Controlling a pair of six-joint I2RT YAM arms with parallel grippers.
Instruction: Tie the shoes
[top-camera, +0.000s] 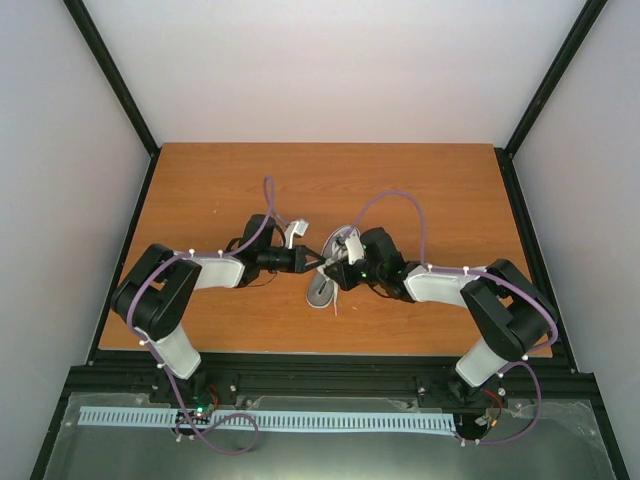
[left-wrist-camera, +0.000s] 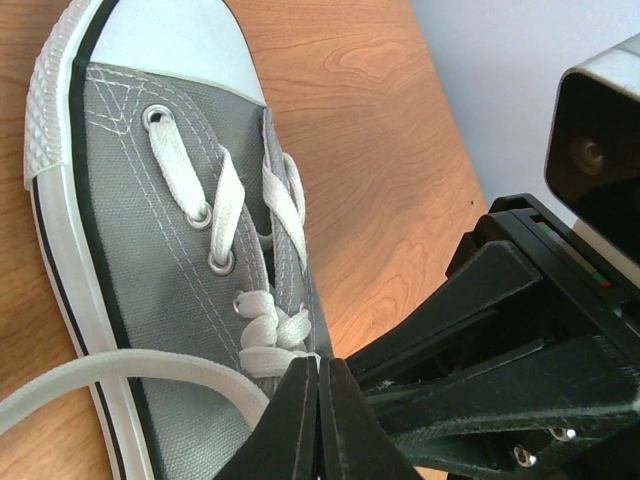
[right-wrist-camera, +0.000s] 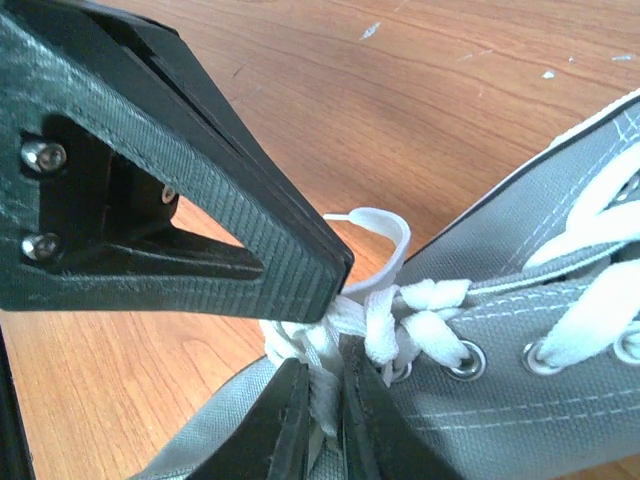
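The left gripper (top-camera: 311, 262) has its fingers (left-wrist-camera: 296, 430) pressed flat together, with no gap between them in its own wrist view. A loose white lace strand (left-wrist-camera: 120, 367) sweeps in from their left, crosses the sneaker's white sole rim (left-wrist-camera: 70, 300) and meets the side of the fingertips. In the right wrist view a small lace loop (right-wrist-camera: 385, 232) pokes out just past that same closed tip. The gripper seems to be pinching the strand, though the contact point itself is hidden.

The sneaker (left-wrist-camera: 130, 230) lies on the wooden table (top-camera: 210, 190) between the two grippers. It lies directly ahead of the left fingers, with its white toe cap (left-wrist-camera: 175, 40) at the end farthest from them. The knotted crossing (left-wrist-camera: 275, 335) at the top eyelets sits just beyond their tips.

The right gripper (right-wrist-camera: 325, 425) meets the shoe from the opposite side. Its fingers (right-wrist-camera: 275, 430) are drawn narrow and clamp a bunch of lace (right-wrist-camera: 322, 395) that passes up between them. The knot sits just above these fingertips, and the eyelet row runs away to their right across grey canvas. The two grippers' tips are very close together over the top of the lacing.
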